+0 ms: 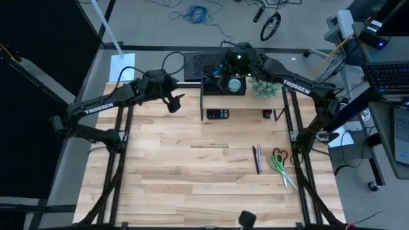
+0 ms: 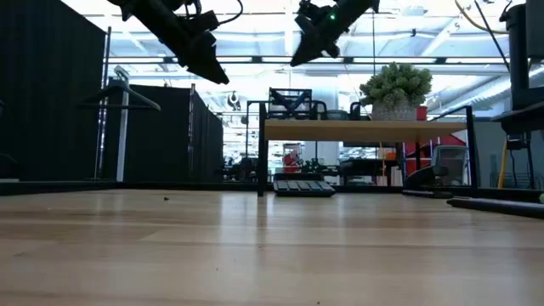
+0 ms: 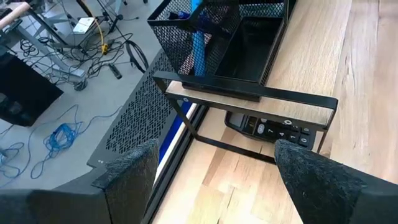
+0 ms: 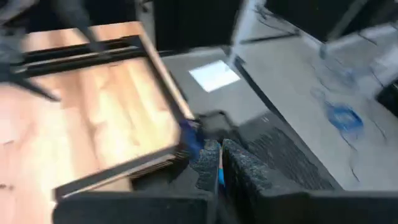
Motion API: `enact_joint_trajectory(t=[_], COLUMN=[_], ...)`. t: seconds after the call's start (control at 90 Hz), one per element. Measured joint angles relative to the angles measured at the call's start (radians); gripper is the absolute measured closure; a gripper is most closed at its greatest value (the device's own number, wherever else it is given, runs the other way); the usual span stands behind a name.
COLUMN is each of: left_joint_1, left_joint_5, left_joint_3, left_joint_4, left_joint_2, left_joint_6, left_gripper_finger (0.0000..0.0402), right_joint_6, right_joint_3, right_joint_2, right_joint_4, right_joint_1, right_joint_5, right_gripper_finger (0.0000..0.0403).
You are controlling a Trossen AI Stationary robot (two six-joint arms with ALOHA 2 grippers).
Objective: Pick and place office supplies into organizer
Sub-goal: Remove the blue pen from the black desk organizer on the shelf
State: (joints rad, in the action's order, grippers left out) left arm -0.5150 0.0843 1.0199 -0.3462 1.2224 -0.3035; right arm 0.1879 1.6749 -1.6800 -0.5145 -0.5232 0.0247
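Your landmark is the wooden shelf riser (image 1: pixel 243 102) at the far side of the table (image 1: pixel 192 172). Nearest you, well in front of it, lie the scissors (image 1: pixel 280 165) and two pens (image 1: pixel 257 158), side by side. Under the riser sits the calculator (image 1: pixel 217 114). On top stands the organizer (image 3: pixel 224 37), with a blue pen (image 3: pixel 198 46) inside. Your left gripper (image 3: pixel 214 180) hangs beside the riser, fingers wide apart. Your right gripper (image 4: pixel 219 165) is above the organizer, pinching a blue pen (image 4: pixel 190 138).

Grey floor (image 1: pixel 153 25) with loose cables, black curtains (image 2: pixel 51 110).
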Motion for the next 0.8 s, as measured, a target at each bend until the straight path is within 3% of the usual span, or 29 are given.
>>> enact_joint_trajectory(t=[0.167, 0.367, 0.611, 0.8], left_joint_1=[0.0, 0.0, 0.0, 0.0], left_joint_5=[0.0, 0.0, 0.0, 0.0], left_joint_3=[0.0, 0.0, 0.0, 0.0], left_joint_4=[0.0, -0.002, -0.001, -0.001], left_joint_2=[0.0, 0.0, 0.0, 0.0], left_joint_6=[0.002, 0.002, 0.002, 0.002], left_gripper_finger=[0.0093, 0.0093, 0.0093, 0.0093], right_joint_6=[0.007, 0.009, 0.097, 0.187], right_joint_3=[0.0, 0.0, 0.002, 0.002], right_joint_2=[-0.031, -0.021, -0.013, -0.012], right_joint_4=[0.068, 0.06, -0.087, -0.092], right_joint_1=[0.016, -0.019, -0.145, -0.2], right_joint_5=[0.006, 0.105, -0.039, -0.156], right_gripper_finger=[0.0307, 0.0238, 0.0231, 0.0237])
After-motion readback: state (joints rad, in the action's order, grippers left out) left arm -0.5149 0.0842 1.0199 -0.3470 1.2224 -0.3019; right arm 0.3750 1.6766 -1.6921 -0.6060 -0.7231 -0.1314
